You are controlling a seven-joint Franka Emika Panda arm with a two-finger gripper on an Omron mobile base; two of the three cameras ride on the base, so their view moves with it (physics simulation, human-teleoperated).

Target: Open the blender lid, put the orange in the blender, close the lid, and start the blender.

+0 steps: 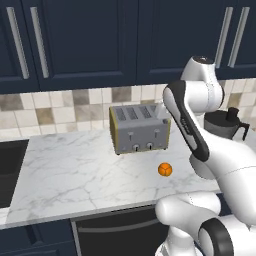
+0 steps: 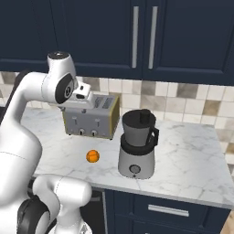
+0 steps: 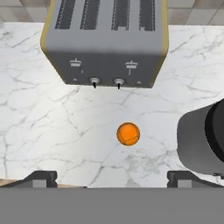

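Black lid point(image 2: 140, 118) sits shut on the blender point(image 2: 136, 146), off to the right of the raised gripper point(image 3: 112, 176), whose fingers point(image 3: 41, 177) are spread wide and empty, orange point(image 3: 128, 134) lying directly below on the counter point(image 3: 52, 127).

A white marble counter point(image 2: 192, 155) with grey veining runs along the tiled backsplash. A boxy four-slot silver toaster point(image 2: 91, 119) stands on it at the far side against the wall. The orange point(image 2: 93, 156) lies on bare marble in front of the toaster, nearer the front edge. To the orange's right stands the blender point(image 2: 137, 145), its black lid point(image 2: 139, 118) on the jar.
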